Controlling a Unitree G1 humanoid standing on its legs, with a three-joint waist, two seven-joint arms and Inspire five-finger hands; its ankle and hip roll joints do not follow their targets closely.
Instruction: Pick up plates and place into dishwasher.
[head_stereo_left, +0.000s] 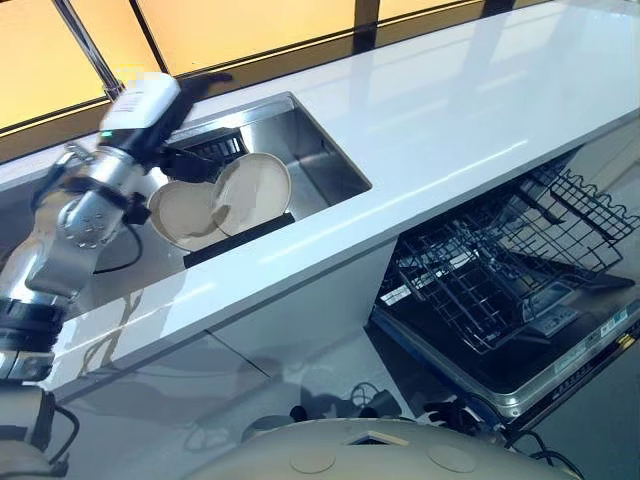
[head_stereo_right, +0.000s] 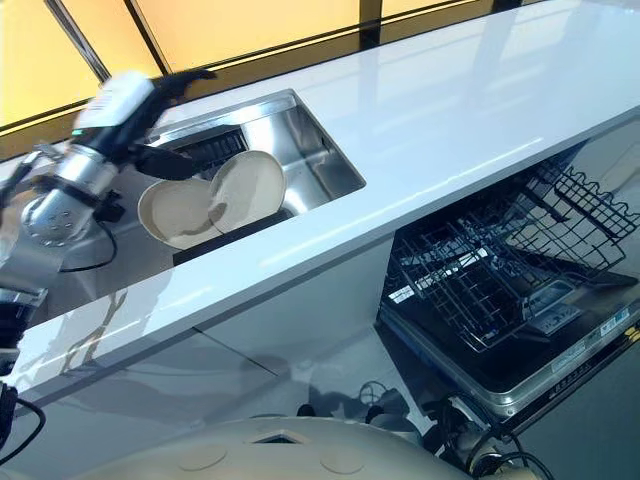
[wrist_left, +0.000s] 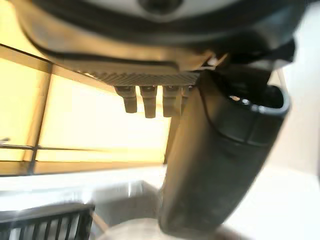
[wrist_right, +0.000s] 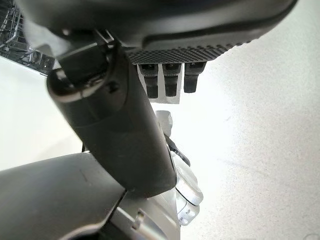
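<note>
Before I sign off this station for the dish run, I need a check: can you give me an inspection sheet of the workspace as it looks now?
Surface: white countertop, glossy, with a steel sink set into it.
Job's things: two pale plates lean on edge in the sink, overlapping; the dishwasher stands open below the counter, its wire rack pulled out and bare.
Clutter: a dark slatted drain rack at the sink's back.
Robot hands: left robot hand is above the sink, pointing level towards the windows, no visible grasp; right robot hand over pale floor, fingers relaxed, holding nothing.
Cables: dark ones along the left arm and on the floor near my base.
Surroundings: amber window panels behind the counter.
</note>
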